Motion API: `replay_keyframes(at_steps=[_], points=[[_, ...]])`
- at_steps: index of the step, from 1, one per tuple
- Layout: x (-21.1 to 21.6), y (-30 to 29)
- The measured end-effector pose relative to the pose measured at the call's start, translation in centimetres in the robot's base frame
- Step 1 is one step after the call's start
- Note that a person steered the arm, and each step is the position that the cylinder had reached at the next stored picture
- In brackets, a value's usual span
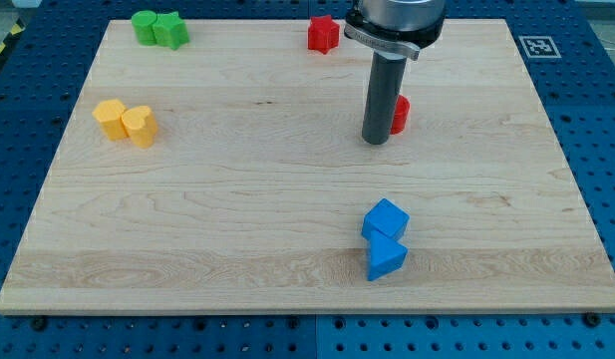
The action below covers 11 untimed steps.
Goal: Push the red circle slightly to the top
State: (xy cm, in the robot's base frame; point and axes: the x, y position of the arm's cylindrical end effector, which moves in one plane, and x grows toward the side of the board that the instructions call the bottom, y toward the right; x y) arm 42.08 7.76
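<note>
The red circle point(401, 115) sits on the wooden board, right of centre in the upper half, and is mostly hidden behind my rod. My tip point(376, 141) rests on the board just at the circle's left and slightly below it, close to or touching it. A red star point(323, 33) lies near the view's top edge, up and left of the rod.
Two green blocks point(159, 28) sit at the top left. Two yellow blocks point(126, 122) sit at the left. A blue cube point(386, 219) and a blue triangle point(386, 259) sit together at the lower right of centre. The wooden board point(237, 199) lies on a blue pegboard.
</note>
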Motion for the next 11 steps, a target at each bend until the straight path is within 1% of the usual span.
replay_keyframes(at_steps=[2, 3, 4, 5, 6, 10, 11], points=[[1.5, 0.6], [1.6, 2.9], [0.9, 4.0], [-1.7, 3.5], [-3.4, 1.9], [-3.9, 1.9], [-4.6, 1.9]])
